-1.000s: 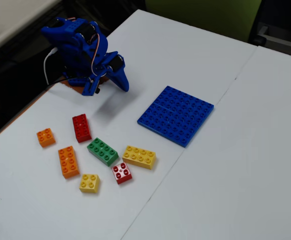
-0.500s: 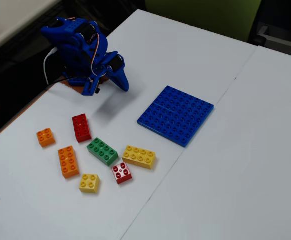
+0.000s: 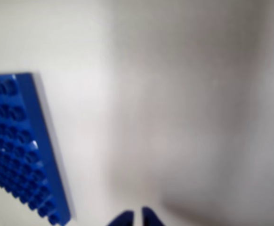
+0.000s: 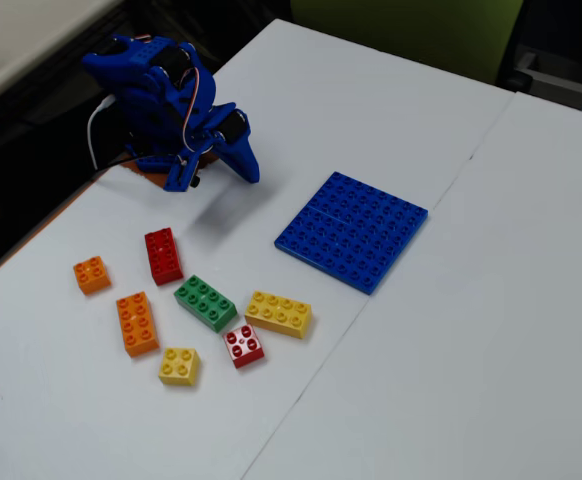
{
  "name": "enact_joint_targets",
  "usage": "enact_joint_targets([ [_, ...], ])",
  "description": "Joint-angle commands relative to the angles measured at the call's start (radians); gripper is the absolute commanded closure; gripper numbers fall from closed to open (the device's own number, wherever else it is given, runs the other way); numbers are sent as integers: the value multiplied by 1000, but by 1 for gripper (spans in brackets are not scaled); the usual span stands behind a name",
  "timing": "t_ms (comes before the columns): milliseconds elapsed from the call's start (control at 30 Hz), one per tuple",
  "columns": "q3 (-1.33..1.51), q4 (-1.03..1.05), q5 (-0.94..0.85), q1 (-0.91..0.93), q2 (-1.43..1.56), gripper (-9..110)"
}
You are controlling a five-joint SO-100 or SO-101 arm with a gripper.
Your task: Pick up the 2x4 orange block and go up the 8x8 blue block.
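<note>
My white table (image 4: 491,300) carries the 8x8 blue block (image 4: 352,230) at centre; the 2x4 orange block (image 4: 137,323) lies at eight o'clock among red, green and yellow bricks.

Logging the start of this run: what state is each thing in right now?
2x4 orange block: flat on table, untouched.
8x8 blue block: flat, nothing on it.
Gripper: folded near the arm's base, holding nothing, fingers nearly together.
Small orange block: loose on table.
Yellow 2x4 block: loose on table.
</note>
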Motion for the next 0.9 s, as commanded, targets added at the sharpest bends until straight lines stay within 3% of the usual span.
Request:
enact_joint_targets([
  [0,-5,3,-9,-15,40,101],
  [200,-5,5,-83,-67,41,98],
  [300,9,-28,-449,-61,41,101],
  [367,18,-60,-578,-63,41,101],
  [433,20,-97,-940,-58,41,101],
  [500,-2,-83,-1103,-44,41,101],
  [700,-97,-60,-1376,9,41,96],
  [867,-357,-25,-1391,46,-258,93],
])
